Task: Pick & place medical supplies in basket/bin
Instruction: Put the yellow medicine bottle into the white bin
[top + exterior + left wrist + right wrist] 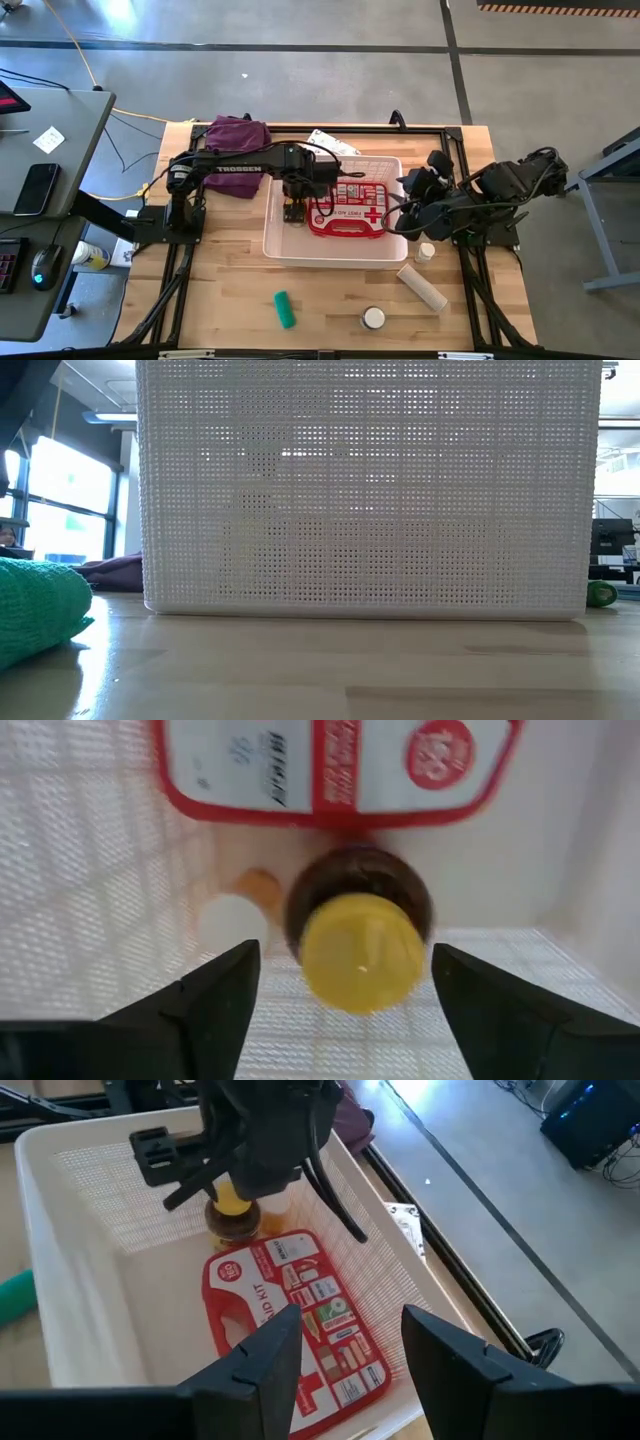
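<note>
My left gripper hangs inside the white slotted plastic basket, fingers spread wide on either side of the yellow-capped amber bottle, with a gap on each side and nothing gripped. Beyond the bottle, toward frame top, lies the red first-aid pouch with red cross. A basket wall rises at frame right. My right gripper, fingers parted and empty, hovers over the basket's right rim.
</note>
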You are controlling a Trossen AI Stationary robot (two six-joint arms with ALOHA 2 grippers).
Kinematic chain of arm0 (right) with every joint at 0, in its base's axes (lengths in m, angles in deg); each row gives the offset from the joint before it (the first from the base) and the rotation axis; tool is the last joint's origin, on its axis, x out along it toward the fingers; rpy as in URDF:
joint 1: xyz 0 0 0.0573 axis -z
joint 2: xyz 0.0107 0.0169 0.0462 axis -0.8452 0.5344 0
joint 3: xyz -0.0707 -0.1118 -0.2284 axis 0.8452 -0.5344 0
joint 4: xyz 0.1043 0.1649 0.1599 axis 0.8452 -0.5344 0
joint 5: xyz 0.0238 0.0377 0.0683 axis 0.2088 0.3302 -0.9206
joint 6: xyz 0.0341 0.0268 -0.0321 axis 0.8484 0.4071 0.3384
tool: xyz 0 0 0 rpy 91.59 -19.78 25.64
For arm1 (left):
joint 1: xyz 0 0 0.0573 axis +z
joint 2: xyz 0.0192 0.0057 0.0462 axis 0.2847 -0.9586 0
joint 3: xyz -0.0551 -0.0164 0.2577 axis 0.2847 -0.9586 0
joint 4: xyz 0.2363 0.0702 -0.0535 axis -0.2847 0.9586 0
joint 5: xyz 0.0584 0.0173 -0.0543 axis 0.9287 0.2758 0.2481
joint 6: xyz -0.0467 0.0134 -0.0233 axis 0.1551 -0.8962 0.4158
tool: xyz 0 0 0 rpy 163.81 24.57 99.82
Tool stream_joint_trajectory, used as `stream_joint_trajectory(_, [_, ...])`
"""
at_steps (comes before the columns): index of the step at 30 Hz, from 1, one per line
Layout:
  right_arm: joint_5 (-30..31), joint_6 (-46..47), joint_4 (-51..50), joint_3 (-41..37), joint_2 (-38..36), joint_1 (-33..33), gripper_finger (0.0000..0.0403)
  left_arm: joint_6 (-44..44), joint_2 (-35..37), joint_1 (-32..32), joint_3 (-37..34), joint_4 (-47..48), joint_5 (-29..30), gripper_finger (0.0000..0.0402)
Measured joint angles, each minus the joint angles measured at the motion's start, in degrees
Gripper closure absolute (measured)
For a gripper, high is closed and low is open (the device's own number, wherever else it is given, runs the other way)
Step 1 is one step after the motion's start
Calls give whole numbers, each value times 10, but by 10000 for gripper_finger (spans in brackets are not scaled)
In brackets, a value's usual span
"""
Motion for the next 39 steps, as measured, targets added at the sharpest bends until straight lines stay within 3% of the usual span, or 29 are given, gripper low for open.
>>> stream_joint_trajectory(5, [-16, -3, 0, 0, 0, 17, 238, 7, 0, 0, 0, 5, -19, 98])
stream_joint_trajectory(20, [-110, 18, 25, 0, 0, 39, 238, 18, -51, 3, -3, -3, 13, 130])
stream_joint_trajectory(33, [-104, 60, 26, 0, 0, 4, 238, 22, -52, 3, -1, -1, 41, 158])
stream_joint_trajectory(39, [-106, 80, 27, 0, 0, -6, 238, 62, -53, 3, 36, 17, 42, 156])
